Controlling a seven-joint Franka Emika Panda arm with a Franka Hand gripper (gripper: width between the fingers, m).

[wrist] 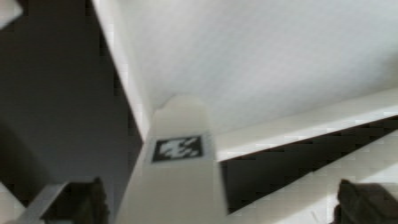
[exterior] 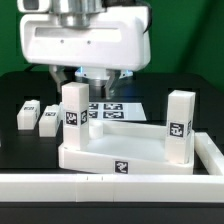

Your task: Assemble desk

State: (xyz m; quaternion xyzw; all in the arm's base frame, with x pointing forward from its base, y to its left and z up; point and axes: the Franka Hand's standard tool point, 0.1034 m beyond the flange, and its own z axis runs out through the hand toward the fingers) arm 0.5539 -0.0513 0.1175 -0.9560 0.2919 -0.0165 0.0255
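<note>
Border wall [exterior: 60, 186] fronts desk [exterior: 120, 165]; upright leg [wrist: 178, 175] stands below the parted end effector [exterior: 97, 73].

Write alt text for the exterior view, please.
A white desk top lies on a dark table, with upright legs at two corners. Two loose legs lie at the exterior view's left; the gripper hangs above.

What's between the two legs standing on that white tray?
A small round white piece. In the exterior view, it stands on the desk top between the leg on its left and the leg on its right.
</note>
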